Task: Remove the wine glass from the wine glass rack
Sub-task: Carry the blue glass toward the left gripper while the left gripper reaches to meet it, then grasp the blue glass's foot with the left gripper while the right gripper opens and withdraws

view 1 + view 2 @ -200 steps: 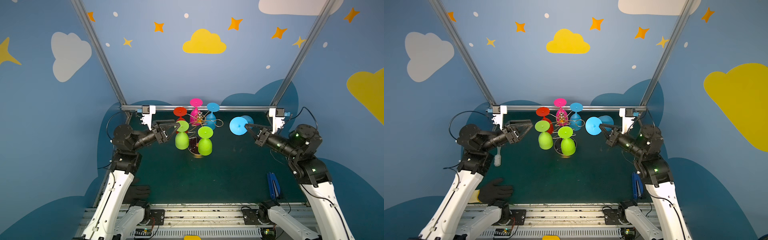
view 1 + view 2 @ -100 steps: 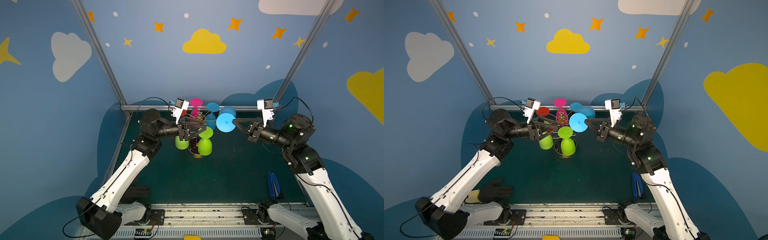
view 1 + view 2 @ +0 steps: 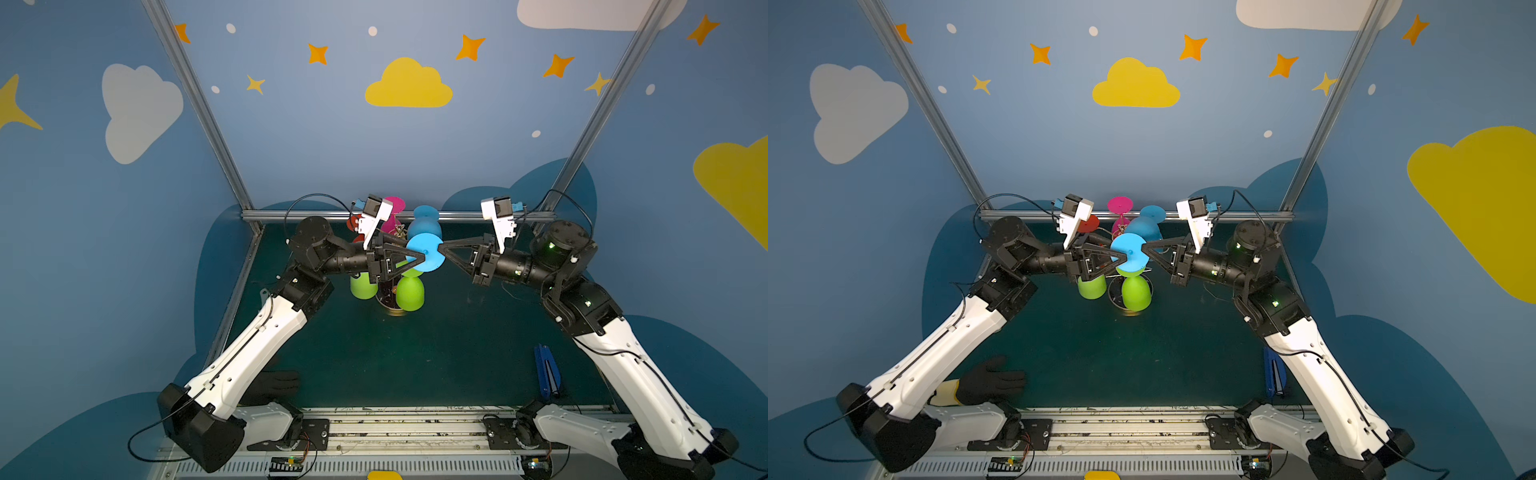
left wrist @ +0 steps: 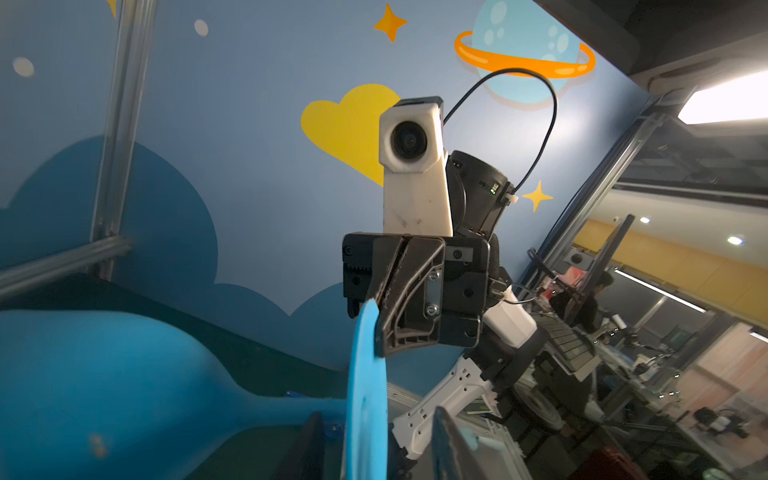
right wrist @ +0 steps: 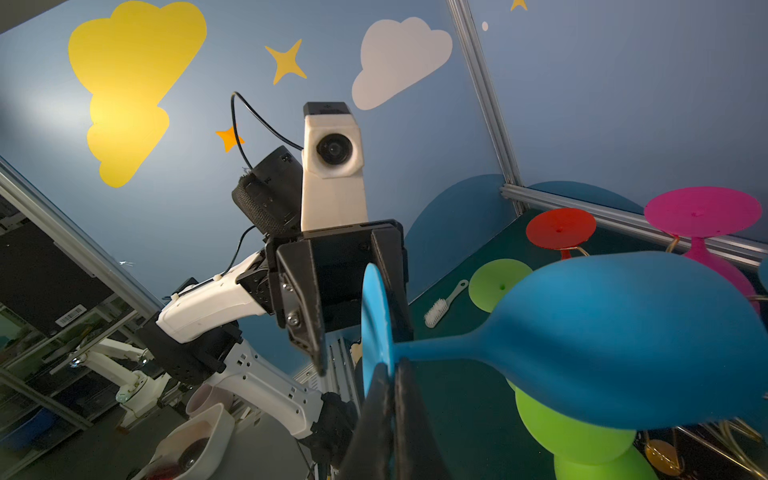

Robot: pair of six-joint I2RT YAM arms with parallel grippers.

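W/ right end effector (image 3: 441,248) pinching wine glass (image 3: 432,258) foot clear of rack (image 3: 391,311), I'm closing left end effector (image 3: 422,258), just arrived & half-open, round it.

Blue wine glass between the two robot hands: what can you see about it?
The blue wine glass looks like matte plastic: a rounded bowl, a thin stem and a flat round foot. It lies sideways in the air, bowl toward the wine glass rack. The right gripper is shut on the foot's rim. The left gripper, open, straddles the opposite rim.
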